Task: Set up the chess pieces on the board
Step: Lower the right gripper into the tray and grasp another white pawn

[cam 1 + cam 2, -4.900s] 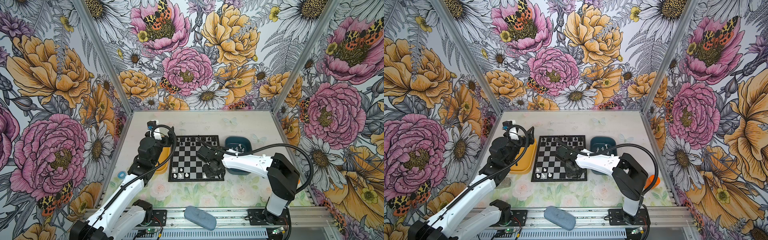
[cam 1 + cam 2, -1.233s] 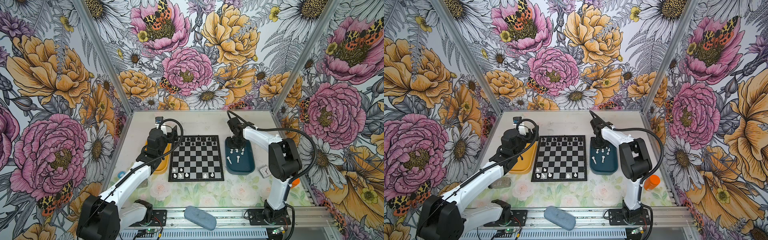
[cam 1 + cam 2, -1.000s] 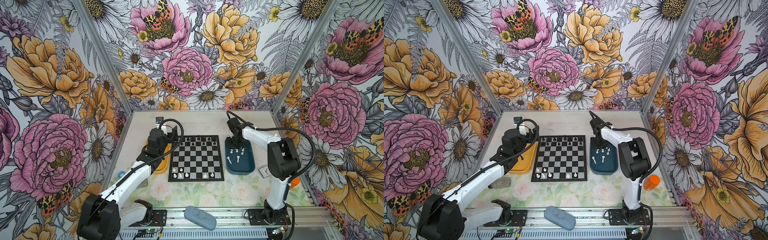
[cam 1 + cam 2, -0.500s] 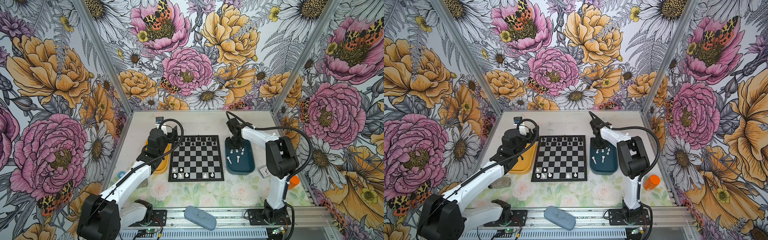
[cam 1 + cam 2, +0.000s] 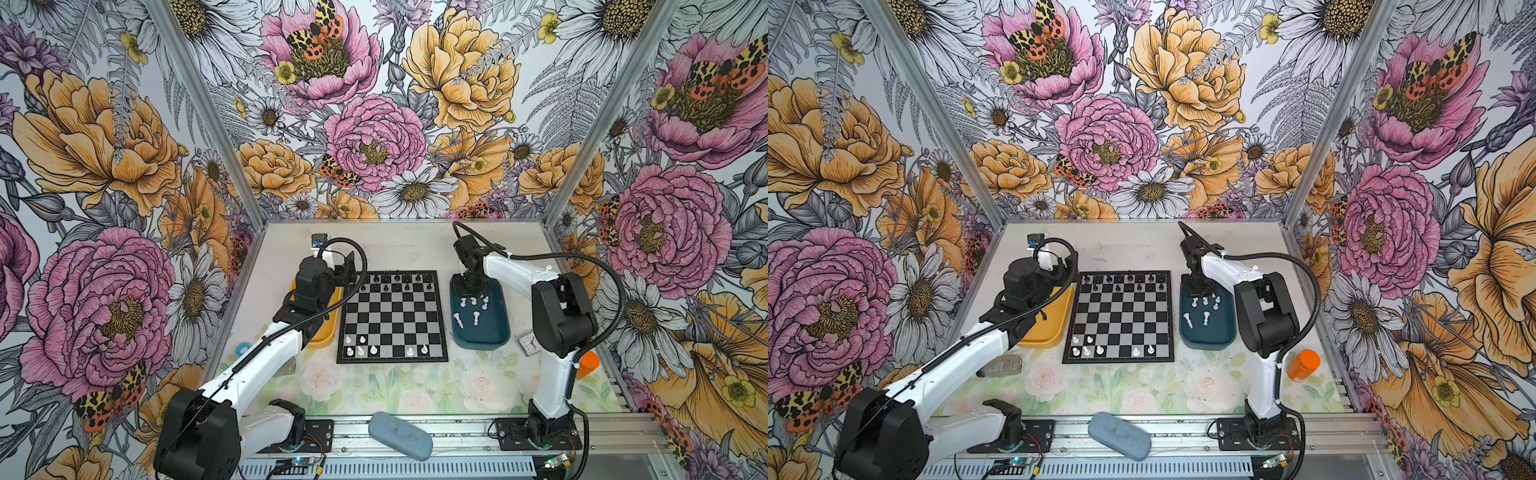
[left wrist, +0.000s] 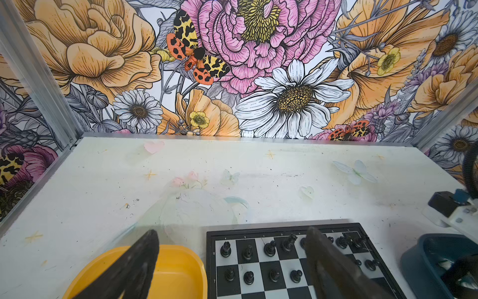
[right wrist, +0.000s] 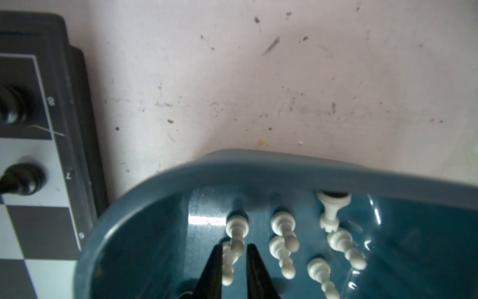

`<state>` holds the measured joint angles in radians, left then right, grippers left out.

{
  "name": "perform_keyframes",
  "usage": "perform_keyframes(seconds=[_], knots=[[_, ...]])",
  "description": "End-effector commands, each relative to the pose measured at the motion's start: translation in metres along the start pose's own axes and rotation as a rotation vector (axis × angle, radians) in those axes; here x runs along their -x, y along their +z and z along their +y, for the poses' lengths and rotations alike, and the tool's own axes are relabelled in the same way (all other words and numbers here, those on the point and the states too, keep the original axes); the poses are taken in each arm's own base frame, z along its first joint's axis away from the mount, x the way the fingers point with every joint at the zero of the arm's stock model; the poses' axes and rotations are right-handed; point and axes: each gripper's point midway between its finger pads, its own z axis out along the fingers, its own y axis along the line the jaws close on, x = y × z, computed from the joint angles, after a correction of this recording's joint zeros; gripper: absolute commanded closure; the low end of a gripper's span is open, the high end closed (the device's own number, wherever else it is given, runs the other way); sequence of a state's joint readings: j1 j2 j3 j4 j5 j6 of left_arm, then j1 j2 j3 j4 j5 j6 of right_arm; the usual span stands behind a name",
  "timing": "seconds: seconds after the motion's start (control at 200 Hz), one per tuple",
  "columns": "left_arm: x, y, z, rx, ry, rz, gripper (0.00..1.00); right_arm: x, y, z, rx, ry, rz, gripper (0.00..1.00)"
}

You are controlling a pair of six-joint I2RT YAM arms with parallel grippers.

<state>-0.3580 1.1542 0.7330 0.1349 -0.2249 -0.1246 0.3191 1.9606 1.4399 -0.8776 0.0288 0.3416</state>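
The board (image 5: 392,360) lies mid-table, with black chessmen on its far two rows and several white chess pieces (image 5: 360,351) on its near rows. More white pieces (image 5: 476,318) lie in the blue tray (image 5: 482,334) to its right. My right gripper (image 7: 234,247) reaches down into the tray's far end (image 5: 471,289), its narrow jaws closing on a white pawn (image 7: 237,234) among other lying pawns. My left gripper (image 6: 232,230) hangs open and empty over the yellow tray (image 6: 178,271) and the board's far left corner (image 5: 349,270).
An orange bottle (image 5: 1304,365) and a small clock (image 5: 525,344) sit right of the blue tray. A grey-blue case (image 5: 401,435) lies on the front rail. A clear box (image 5: 1000,365) lies near the left arm.
Since the oldest frames my right gripper has left the board's near right corner for the blue tray's far end. Over the last second only its elbow shifted slightly. The left arm is still.
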Motion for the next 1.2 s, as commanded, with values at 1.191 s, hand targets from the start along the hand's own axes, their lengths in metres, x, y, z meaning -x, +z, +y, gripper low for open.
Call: perform_keyframes(seconds=[1.191], knots=[[0.017, -0.013, 0.002, 0.008, -0.01, -0.054, 0.11, 0.014, -0.058, 0.001, 0.021, 0.016, -0.129, 1.0]])
